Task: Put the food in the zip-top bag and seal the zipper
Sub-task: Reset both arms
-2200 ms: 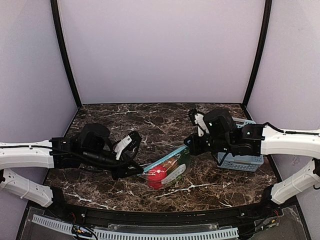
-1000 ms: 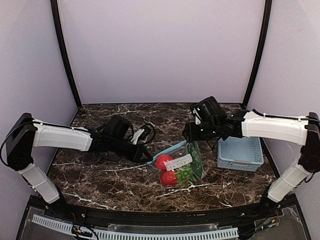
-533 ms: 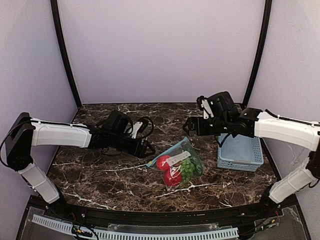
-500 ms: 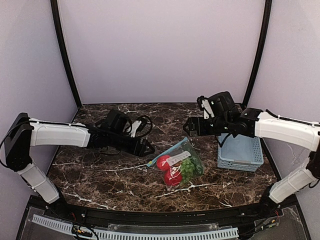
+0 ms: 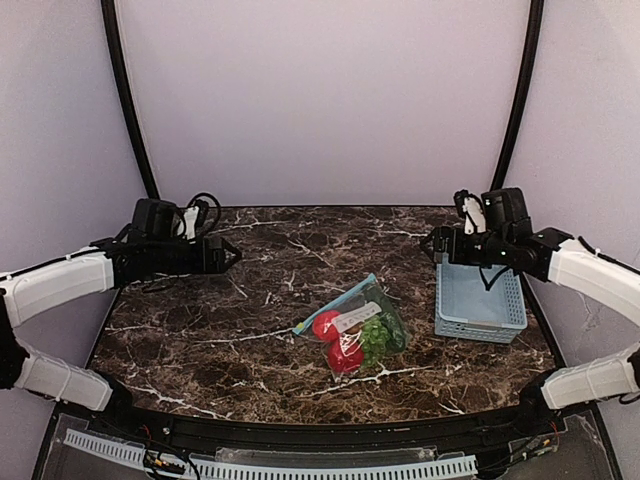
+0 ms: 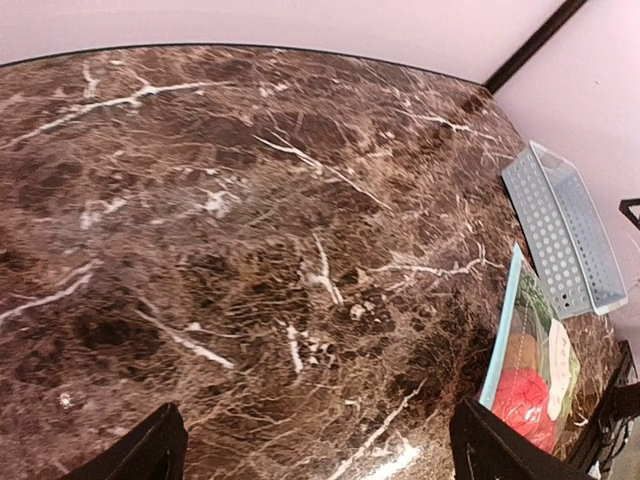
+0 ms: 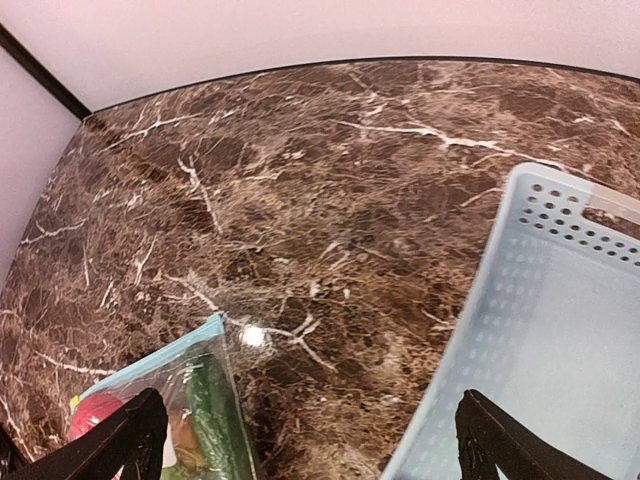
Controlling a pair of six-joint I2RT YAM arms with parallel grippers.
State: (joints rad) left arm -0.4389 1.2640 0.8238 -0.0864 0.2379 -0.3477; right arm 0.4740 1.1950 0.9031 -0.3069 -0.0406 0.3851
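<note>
The clear zip-top bag (image 5: pixel 354 324) lies flat on the marble table, near the middle. Inside it I see two red round fruits (image 5: pixel 326 325), a green grape bunch (image 5: pixel 379 336) and a brown-orange piece (image 6: pixel 521 351). The teal zipper (image 5: pixel 333 303) runs along its upper-left edge. My left gripper (image 5: pixel 229 255) hangs open at the back left, far from the bag. My right gripper (image 5: pixel 432 243) is open at the back right, by the basket. In the left wrist view the left gripper (image 6: pixel 322 462) frames bare marble, with the bag (image 6: pixel 540 365) at the right. The right gripper (image 7: pixel 312 452) has the bag (image 7: pixel 175 405) at its lower left.
A light-blue plastic basket (image 5: pixel 480 300) stands at the right, under my right forearm; it fills the right side of the right wrist view as the basket (image 7: pixel 545 340). Black corner posts and lilac walls enclose the table.
Both grippers have opened and let go of the bag. The left arm drew back to the far left, the right arm to the far right over the basket. The bag stays put.
</note>
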